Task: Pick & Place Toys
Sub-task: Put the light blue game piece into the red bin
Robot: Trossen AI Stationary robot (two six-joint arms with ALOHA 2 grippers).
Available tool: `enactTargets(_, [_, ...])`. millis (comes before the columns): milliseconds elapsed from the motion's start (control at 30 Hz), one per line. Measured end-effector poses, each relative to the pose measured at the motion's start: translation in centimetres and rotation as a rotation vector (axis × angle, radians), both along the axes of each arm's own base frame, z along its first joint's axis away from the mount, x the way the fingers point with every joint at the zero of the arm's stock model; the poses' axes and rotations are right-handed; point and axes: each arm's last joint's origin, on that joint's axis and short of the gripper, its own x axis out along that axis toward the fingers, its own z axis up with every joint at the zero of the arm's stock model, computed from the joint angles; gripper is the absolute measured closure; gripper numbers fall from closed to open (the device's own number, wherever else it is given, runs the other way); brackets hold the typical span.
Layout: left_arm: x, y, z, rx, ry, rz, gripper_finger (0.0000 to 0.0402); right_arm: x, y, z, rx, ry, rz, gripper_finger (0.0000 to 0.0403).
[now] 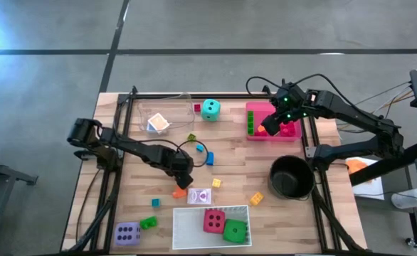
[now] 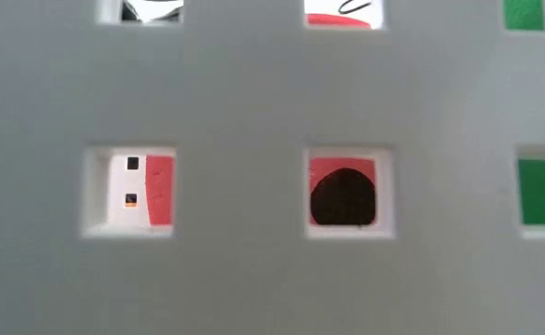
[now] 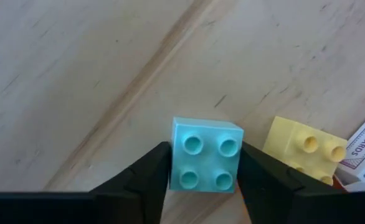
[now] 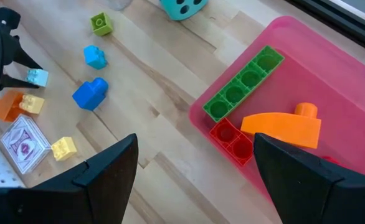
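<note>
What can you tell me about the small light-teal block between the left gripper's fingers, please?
The light-teal block is a small square plastic brick with four round studs on top, glossy and undamaged. It sits flat, studs up, on the wooden table near its middle, between the fingers of the left gripper, which flank two opposite sides; firm contact cannot be confirmed. A yellow block lies just beside it, apart.

A playing card box (image 3: 364,148) lies on the wooden tabletop just beside a pale yellow block (image 3: 302,149). In the left wrist view, its edge shows part of a printed line reading "ING CARDS" in dark capitals. No other text, number or brand can be read anywhere.
</note>
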Motion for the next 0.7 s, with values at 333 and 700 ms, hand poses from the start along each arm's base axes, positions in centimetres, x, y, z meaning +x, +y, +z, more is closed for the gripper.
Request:
enactTargets(333, [0.3, 0.0, 0.3, -0.009, -0.014, 0.025, 0.0266, 0.0, 0.0, 0.0, 0.000, -0.005, 0.002, 0.0092])
enactTargets(700, [0.1, 0.0, 3.1, -0.042, -0.135, 0.053, 0.0266, 1.2, 1.0, 2.1, -0.031, -0.152, 0.191, 0.0092])
